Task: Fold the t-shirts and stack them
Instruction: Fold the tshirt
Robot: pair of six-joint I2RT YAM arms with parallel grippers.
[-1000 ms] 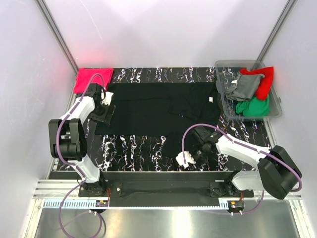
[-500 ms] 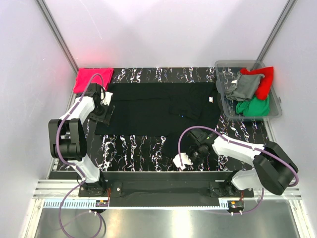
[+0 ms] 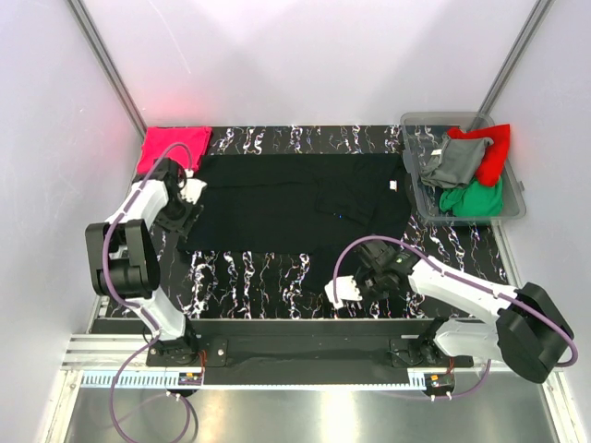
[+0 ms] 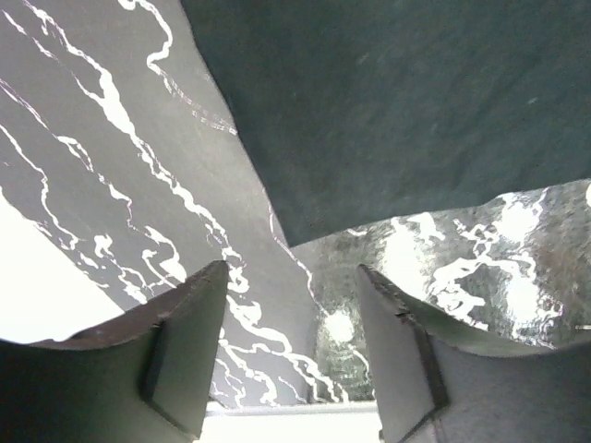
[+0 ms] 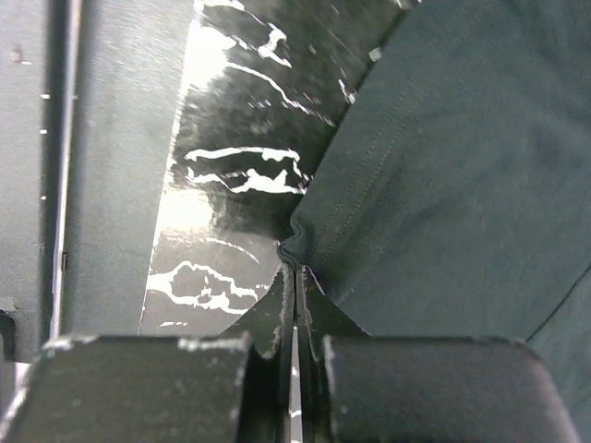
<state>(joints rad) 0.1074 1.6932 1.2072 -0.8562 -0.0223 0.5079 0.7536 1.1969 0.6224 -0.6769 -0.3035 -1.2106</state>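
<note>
The black, white-veined marble-look surface (image 3: 259, 272) carries one large black cloth t-shirt (image 3: 277, 203), spread flat with its long axis running 9 to 3 o'clock in the top view. One clear plastic bin (image 3: 434, 120) at 2 o'clock holds three more: one grey tee (image 3: 457, 166), one red tee (image 3: 494, 152) and one green tee (image 3: 476, 198). One folded pink-red t-shirt (image 3: 171, 146) lies at 10 o'clock. The right tool (image 5: 295, 277) is pinched tight on the black shirt's near hem at 5 o'clock. The left tool (image 4: 291, 272) stands parted and empty at the shirt's 9 o'clock edge. The cloth corner lies toward its 1 o'clock, beyond the fingertips, so it probably has to reach in.
</note>
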